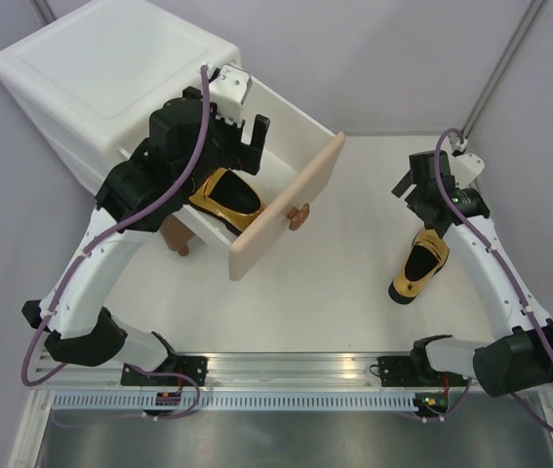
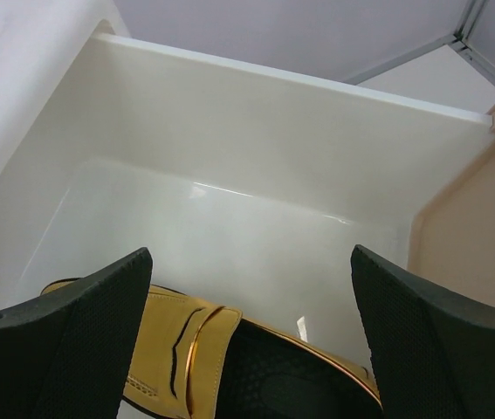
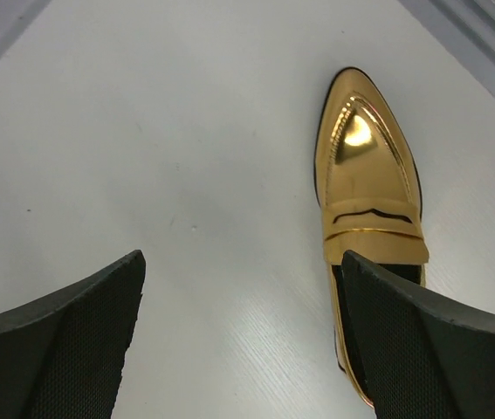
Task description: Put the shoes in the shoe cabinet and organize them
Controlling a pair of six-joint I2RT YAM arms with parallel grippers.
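Observation:
The white shoe cabinet (image 1: 110, 78) stands at the back left with its upper drawer pulled out; the beige drawer front (image 1: 278, 222) angles toward the table's middle. One gold shoe (image 1: 225, 198) lies inside the drawer and shows in the left wrist view (image 2: 195, 349). My left gripper (image 1: 245, 146) is open and empty just above it (image 2: 249, 262). The second gold shoe (image 1: 420, 265) lies on the table at the right, toe pointing away in the right wrist view (image 3: 365, 175). My right gripper (image 1: 414, 185) is open and empty (image 3: 243, 262), well above it. The purple shoes are out of view.
The drawer's white walls (image 2: 256, 113) enclose the left gripper on three sides. A bear-shaped knob (image 1: 298, 216) sticks out of the beige front. A brown part of the lower drawer (image 1: 177, 239) shows under the left arm. A metal rail (image 1: 286, 375) runs along the near edge.

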